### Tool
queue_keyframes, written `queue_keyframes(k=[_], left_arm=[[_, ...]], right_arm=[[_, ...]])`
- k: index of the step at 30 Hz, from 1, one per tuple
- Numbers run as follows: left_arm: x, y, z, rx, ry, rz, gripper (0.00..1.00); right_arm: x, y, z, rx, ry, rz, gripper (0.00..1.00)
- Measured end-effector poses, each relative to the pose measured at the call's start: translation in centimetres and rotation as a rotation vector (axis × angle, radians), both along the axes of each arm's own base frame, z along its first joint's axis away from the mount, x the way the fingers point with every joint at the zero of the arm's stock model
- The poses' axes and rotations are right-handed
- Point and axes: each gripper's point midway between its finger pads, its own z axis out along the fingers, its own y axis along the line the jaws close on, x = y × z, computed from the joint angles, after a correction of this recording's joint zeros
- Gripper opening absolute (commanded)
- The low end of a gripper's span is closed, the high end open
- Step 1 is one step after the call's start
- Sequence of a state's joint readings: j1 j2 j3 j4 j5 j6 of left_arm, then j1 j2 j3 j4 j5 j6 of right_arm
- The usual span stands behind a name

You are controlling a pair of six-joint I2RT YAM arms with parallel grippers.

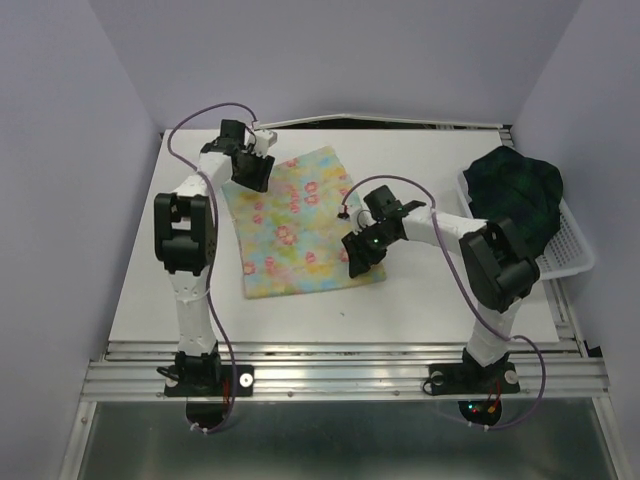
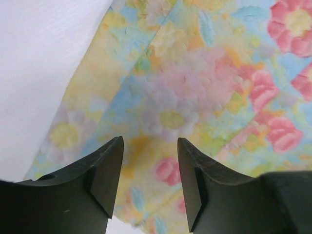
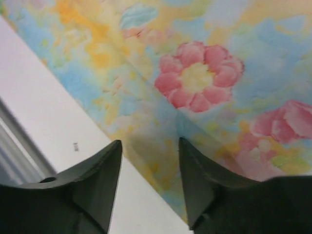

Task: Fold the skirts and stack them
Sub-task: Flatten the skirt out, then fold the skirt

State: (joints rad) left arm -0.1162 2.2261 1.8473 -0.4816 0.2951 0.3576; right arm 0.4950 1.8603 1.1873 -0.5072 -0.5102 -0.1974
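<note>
The pale yellow floral skirt (image 1: 295, 225) lies spread flat on the table in the top view. My left gripper (image 1: 250, 172) is open just above its far left corner; the left wrist view shows the flower print (image 2: 195, 87) between the spread fingers (image 2: 105, 170). My right gripper (image 1: 358, 258) is open over the skirt's near right edge; the right wrist view shows the cloth edge (image 3: 161, 161) between its fingers (image 3: 105, 170). The dark green-and-navy plaid skirt (image 1: 515, 195) lies bunched in the white mesh basket (image 1: 570, 255) at the right.
The white table (image 1: 150, 300) ends at a metal rail (image 1: 340, 365) in front. Lilac walls (image 1: 60, 200) close in on the left, back and right. The basket stands at the table's right edge beside the right arm.
</note>
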Motion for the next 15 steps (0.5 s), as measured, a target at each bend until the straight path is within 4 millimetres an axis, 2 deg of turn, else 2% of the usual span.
queue_keyframes(k=[2, 3, 5, 6, 7, 9, 10, 11, 13, 14, 15], left_arm=[[-1.2, -0.2, 2.1, -0.011, -0.036, -0.037, 0.64], [-2.8, -0.2, 4.0, -0.014, -0.063, -0.071, 0.64], [-5.2, -0.2, 7.5, -0.012, -0.128, -0.124, 0.66], [-7.3, -0.1, 11.2, -0.006, -0.22, -0.168, 0.67], [-8.6, 0.0, 13.1, 0.001, -0.282, -0.2, 0.68], [-12.7, 0.3, 17.0, 0.036, -0.413, -0.285, 0.71], [-15.6, 0.6, 19.0, 0.068, -0.507, -0.344, 0.73], [-16.6, 0.7, 19.4, 0.08, -0.536, -0.36, 0.76], [-21.2, 1.2, 18.3, 0.139, -0.585, -0.447, 0.76], [-22.6, 1.3, 17.5, 0.161, -0.579, -0.478, 0.78], [-24.1, 1.4, 15.8, 0.182, -0.543, -0.518, 0.8]], right_arm=[[-1.8, 1.4, 0.5, 0.023, 0.058, 0.022, 0.68], [-2.4, 1.8, 1.0, 0.033, 0.076, 0.029, 0.73], [-2.5, 1.9, 2.7, 0.054, 0.06, 0.035, 0.76], [-2.4, 1.7, 3.8, 0.061, 0.032, 0.038, 0.78], [-2.2, 1.5, 4.9, 0.069, -0.014, 0.059, 0.8], [-1.7, 0.5, 8.0, 0.077, -0.16, 0.104, 0.8], [-1.7, -0.1, 9.6, 0.085, -0.239, 0.128, 0.79], [-2.0, -0.8, 11.4, 0.09, -0.339, 0.165, 0.79], [-2.5, -2.0, 13.2, 0.085, -0.489, 0.24, 0.76], [-2.9, -2.5, 13.2, 0.071, -0.536, 0.276, 0.75], [-3.7, -3.2, 12.7, 0.05, -0.563, 0.318, 0.73]])
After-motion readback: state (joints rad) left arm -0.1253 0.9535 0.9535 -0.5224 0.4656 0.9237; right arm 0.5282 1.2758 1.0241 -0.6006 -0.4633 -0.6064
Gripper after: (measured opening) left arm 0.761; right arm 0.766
